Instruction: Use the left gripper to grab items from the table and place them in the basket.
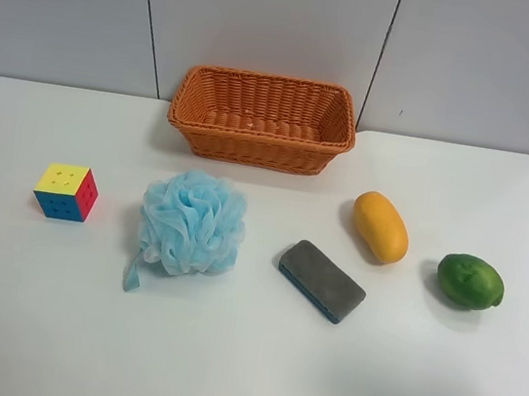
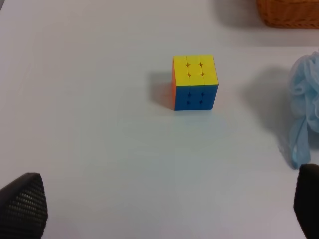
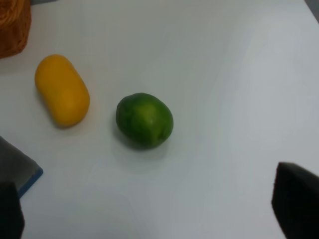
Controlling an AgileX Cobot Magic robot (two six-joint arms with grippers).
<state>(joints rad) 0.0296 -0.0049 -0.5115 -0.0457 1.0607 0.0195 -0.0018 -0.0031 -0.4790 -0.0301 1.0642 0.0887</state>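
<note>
The orange wicker basket stands empty at the back of the white table. In front of it lie the puzzle cube, the light-blue bath pouf, the grey-and-blue eraser, the yellow-orange mango and the green fruit. No arm shows in the exterior high view. My left gripper is open and empty, above the table, short of the cube; the pouf's edge is to one side. My right gripper is open and empty, short of the green fruit and mango.
A grey panelled wall rises behind the table. A corner of the basket shows in the left wrist view and in the right wrist view. A corner of the eraser lies by one right fingertip.
</note>
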